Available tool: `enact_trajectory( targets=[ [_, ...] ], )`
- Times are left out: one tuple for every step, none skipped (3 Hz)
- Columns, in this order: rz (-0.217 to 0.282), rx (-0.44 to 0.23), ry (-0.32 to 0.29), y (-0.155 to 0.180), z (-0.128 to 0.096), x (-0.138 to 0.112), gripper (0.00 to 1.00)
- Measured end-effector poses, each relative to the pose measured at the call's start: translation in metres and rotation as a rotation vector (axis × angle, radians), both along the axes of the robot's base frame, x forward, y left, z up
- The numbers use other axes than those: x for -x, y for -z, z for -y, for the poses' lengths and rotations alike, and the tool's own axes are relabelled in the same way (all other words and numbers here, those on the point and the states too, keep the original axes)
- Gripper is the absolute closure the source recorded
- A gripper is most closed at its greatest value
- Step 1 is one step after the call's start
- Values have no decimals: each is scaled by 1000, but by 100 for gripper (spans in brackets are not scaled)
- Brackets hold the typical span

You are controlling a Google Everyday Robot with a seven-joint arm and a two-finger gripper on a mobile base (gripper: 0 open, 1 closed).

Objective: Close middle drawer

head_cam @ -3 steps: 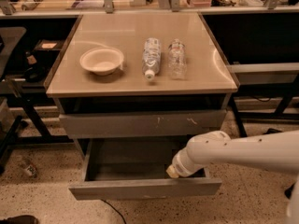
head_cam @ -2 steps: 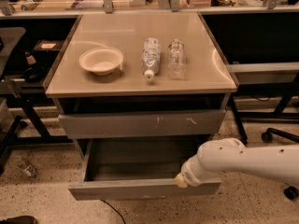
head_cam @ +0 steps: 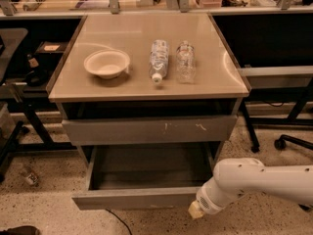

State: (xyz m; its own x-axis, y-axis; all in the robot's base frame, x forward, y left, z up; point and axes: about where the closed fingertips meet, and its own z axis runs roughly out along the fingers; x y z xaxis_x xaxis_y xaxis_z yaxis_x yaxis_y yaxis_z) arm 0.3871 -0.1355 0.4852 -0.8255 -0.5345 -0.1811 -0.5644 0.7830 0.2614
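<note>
Standing pulled out toward the near side, middle drawer (head_cam: 139, 199) is open below the cabinet body. Front is plain, flat and grey with no handle. Inside is grey, and nothing shows in the visible part. It spans almost the full cabinet width.

Above it sits a closed grey drawer front (head_cam: 146, 129) with white scratch marks right of centre. A dark open slot lies between that front and the tabletop (head_cam: 122, 31).

White arm (head_cam: 264, 180) enters from the right edge, low and near. Claw (head_cam: 196, 210) is at the arm's left end, showing only as a pale yellowish tip. It sits in front of the right part of the middle drawer's front, slightly below its lower edge. Cannot tell whether it touches the front. Claw state: cannot tell.

On the tabletop, left to right:
- Cream bowl (head_cam: 106, 63), upright, left of centre.
- Clear plastic bottle (head_cam: 159, 60), lying down, cap pointing to the near side.
- Second clear bottle (head_cam: 186, 61), just right of the first and apart from it. Cannot tell its pose.

Floor is speckled. A black cable (head_cam: 119, 221) runs on it under the open drawer's near edge. A chair caster (head_cam: 281, 142) stands at far right.
</note>
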Motion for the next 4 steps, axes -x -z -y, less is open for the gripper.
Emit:
enact_trajectory(
  targets=[
    [-12,0,-2,2,0,3,100],
    [-55,-8,22,30,-5,9,100],
    [-90,-4,75,70,-11,9,100],
    [-66,-7,146,87,-19,-12,100]
  ],
)
